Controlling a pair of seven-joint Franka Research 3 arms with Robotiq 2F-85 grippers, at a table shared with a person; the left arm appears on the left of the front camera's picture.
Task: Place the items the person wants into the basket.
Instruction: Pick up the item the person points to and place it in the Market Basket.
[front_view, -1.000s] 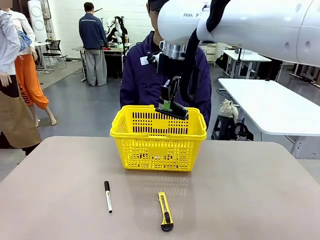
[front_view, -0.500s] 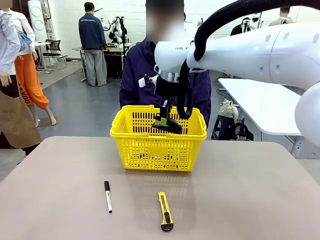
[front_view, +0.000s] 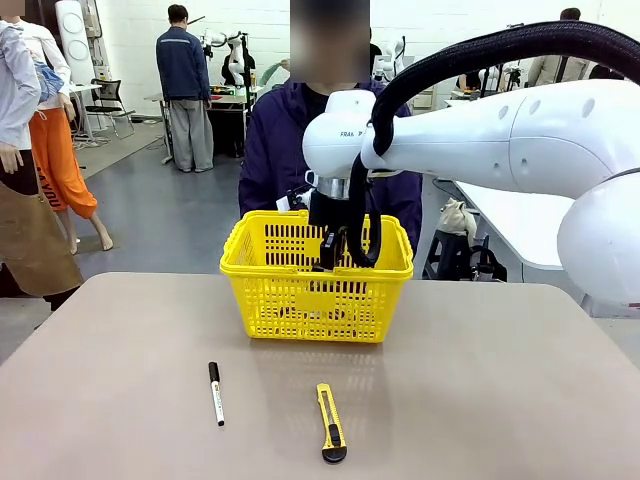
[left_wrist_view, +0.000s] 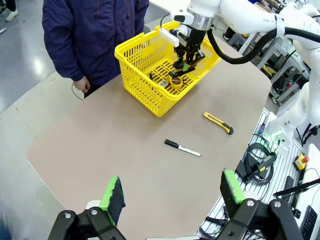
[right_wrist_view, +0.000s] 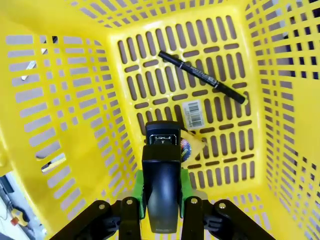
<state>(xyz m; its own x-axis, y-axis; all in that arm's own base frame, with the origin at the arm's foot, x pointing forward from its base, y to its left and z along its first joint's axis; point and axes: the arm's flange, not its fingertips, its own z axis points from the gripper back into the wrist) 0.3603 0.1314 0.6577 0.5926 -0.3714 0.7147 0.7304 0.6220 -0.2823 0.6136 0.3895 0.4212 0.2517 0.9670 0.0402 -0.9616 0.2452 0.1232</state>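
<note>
**Stapler held down inside the basket**

The right gripper (right_wrist_view: 161, 200) is seen lowered into the basket (front_view: 316, 300), its green pads clamped on the sides of the stapler (right_wrist_view: 161, 175), which hangs above the basket floor. On that floor the pen (right_wrist_view: 201, 76) lies diagonally near one wall, and the tape measure (right_wrist_view: 190, 147) is partly hidden behind the stapler's front end, beside a white barcode label (right_wrist_view: 192, 114). From the front, the grip is masked by the basket's near wall and by the black cable looped around the wrist.

The left gripper (left_wrist_view: 172, 192) is held high above the near table edge, its jaws spread wide with nothing between them.

On the table (front_view: 500, 400), in front of the basket and apart from it, a marker (front_view: 215, 392) and a utility knife (front_view: 330, 422) lie untouched. The person (front_view: 290, 150) stands just behind the basket at the far edge.
</note>
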